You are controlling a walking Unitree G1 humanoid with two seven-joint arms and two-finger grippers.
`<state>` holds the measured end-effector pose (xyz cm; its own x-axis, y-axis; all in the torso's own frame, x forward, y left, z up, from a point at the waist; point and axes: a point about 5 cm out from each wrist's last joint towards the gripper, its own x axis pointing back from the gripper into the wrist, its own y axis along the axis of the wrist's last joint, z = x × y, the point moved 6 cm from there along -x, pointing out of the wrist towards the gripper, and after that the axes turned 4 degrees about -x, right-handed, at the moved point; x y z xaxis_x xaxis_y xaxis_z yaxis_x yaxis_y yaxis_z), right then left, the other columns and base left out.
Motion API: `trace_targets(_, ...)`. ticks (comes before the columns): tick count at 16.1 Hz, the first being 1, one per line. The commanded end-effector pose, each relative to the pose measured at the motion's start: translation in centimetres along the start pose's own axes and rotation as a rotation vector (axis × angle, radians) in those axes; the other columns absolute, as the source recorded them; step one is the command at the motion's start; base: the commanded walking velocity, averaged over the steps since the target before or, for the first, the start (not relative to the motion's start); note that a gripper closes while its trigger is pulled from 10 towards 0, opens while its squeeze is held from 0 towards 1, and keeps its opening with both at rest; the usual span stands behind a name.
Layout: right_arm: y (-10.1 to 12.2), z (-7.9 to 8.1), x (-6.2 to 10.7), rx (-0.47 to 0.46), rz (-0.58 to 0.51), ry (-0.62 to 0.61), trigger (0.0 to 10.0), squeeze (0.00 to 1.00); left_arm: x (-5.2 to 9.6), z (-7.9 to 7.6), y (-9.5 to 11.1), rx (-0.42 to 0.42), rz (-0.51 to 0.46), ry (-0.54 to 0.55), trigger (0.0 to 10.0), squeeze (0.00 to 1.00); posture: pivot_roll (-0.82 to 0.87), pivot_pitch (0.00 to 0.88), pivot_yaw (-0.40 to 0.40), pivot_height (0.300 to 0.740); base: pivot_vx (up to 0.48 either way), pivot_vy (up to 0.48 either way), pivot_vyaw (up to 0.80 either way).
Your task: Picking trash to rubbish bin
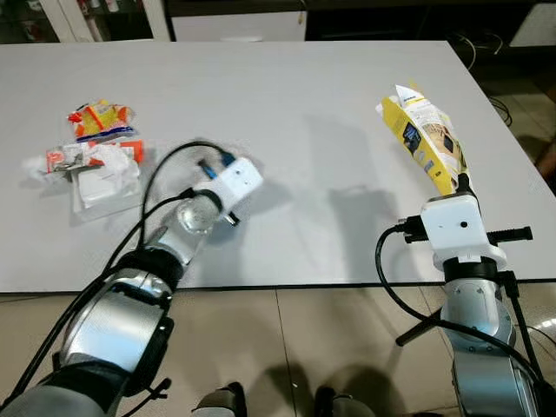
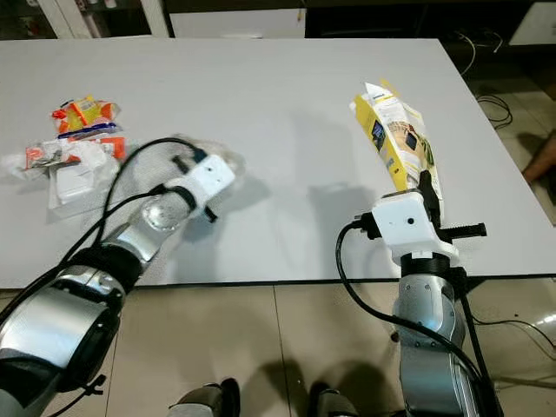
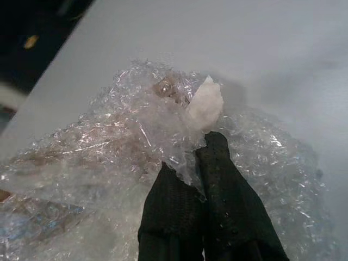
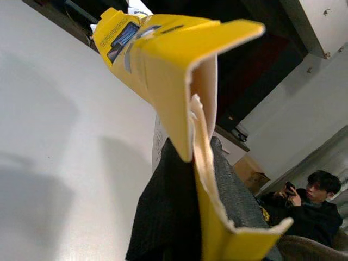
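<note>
Your left tool (image 3: 198, 163) is pinched tight on a wad of bubble wrap (image 3: 136, 141), both black fingers (image 3: 176, 212) pressed together with the clear film bunched between them, out over the white counter (image 1: 304, 104) near its front edge. Your right tool (image 4: 185, 179) is clamped on a torn yellow box (image 1: 426, 139), which stands up tilted above the counter on your right side. More trash (image 1: 100, 156) sits in a heap on the counter's far left, close beside your left arm: orange wrappers and crumpled white packaging. A person (image 4: 307, 209) sits in the background.
</note>
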<state>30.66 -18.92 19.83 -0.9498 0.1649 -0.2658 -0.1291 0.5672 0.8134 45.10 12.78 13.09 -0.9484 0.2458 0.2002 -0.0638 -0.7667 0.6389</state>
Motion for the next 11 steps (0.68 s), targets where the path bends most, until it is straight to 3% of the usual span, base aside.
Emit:
trace_targets(1,-0.4,0.1,0.2,-0.010,0.015,0.011,10.0,0.00,1.1,-1.0,-4.0,0.028,0.108,0.011,0.0,0.00,0.09,0.178,-0.011,0.740,0.000,0.000,0.00)
trace_targets(4,-0.5,0.2,0.1,-0.011,0.014,0.017,10.0,0.00,1.6,0.9,-3.7,0.090,0.045,0.131,0.0,0.00,0.10,0.178,-0.017,0.740,0.000,0.000,0.00)
trace_targets(7,-0.5,0.5,-0.1,-0.011,0.010,0.028,10.0,0.00,2.8,4.0,-0.8,0.142,-0.142,0.367,0.0,0.00,0.12,0.179,-0.023,0.740,0.000,0.000,0.00)
trace_targets(11,-0.5,0.6,-0.2,-0.013,0.009,0.030,10.0,0.00,3.7,5.0,1.5,0.168,-0.257,0.447,0.0,0.00,0.12,0.180,-0.024,0.740,0.000,0.000,0.00)
